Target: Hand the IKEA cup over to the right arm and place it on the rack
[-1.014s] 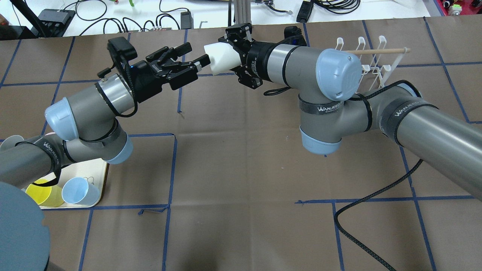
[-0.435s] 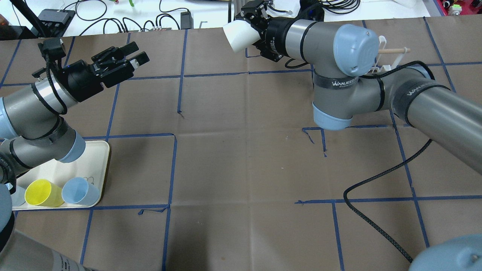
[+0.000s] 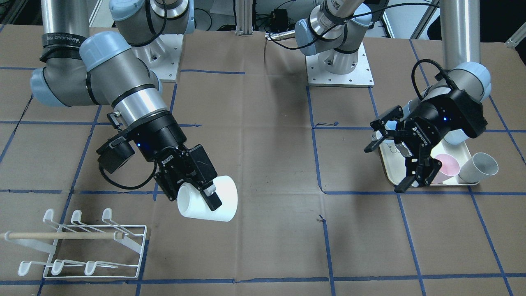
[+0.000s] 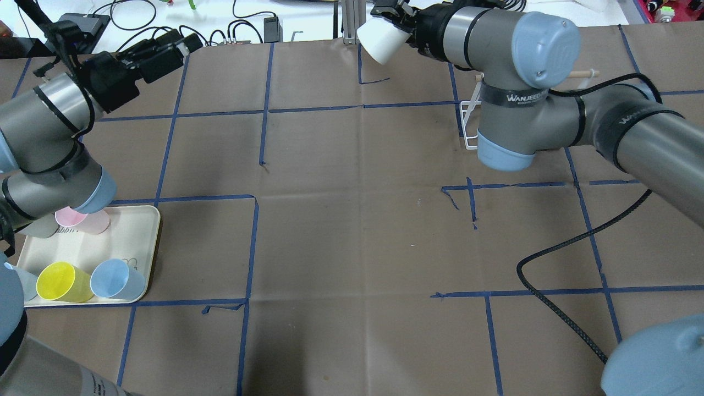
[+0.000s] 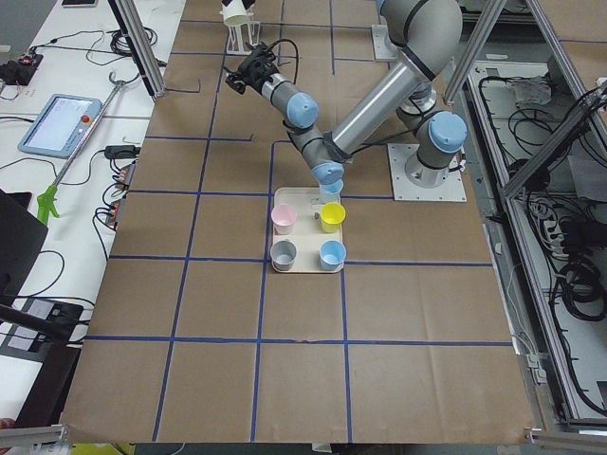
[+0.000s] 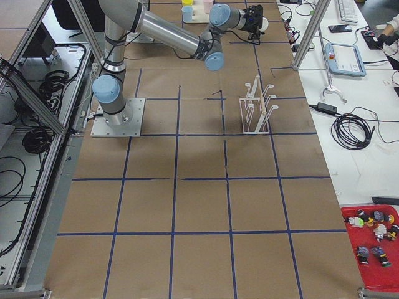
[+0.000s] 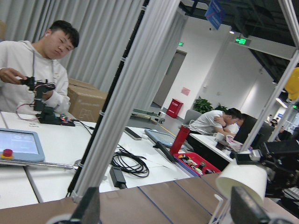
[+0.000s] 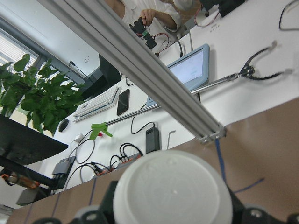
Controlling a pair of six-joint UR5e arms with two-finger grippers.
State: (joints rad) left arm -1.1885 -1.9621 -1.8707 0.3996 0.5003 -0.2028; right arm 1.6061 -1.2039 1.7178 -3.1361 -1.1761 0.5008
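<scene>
White cup (image 3: 220, 201) is gripped around its body by the right claw (image 3: 197, 193), held tilted above the desk (image 3: 267, 164) near the rack (image 3: 74, 235); the left claw (image 3: 386, 168) hangs spread wide over the cream tray (image 4: 126, 236).

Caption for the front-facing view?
Right gripper holds a white cup; left gripper open and empty; rack holds nothing.

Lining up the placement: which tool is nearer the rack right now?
Right. The right tool, shut on the white cup, hangs a short way off the rack's end. The left tool is open at the table's other end, where the tray is.
</scene>
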